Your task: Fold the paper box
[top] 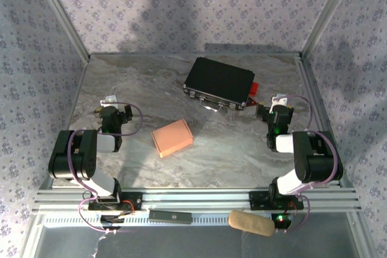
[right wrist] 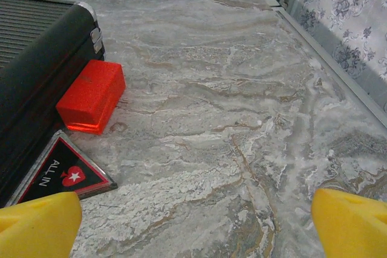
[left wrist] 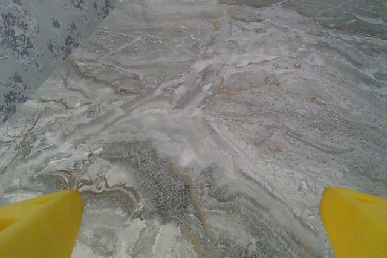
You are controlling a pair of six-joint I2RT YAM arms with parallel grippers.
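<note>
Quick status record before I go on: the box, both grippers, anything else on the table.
task item: salmon-pink cardboard box, small rectangular shape, lying mid-table between the arms, neither gripper touching it
left gripper: open, empty, above bare marble-patterned table
right gripper: open, empty, facing black hard case
other: red rectangular block beside the case; black triangular "ALL IN" plaque near it

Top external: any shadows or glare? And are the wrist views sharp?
Top external: soft shadows on the back wall, table unevenly lit, paper box clear. Left wrist: table sharp, yellow fingers soft-edged. Right wrist: fingers equally soft, red box oversaturated.
</note>
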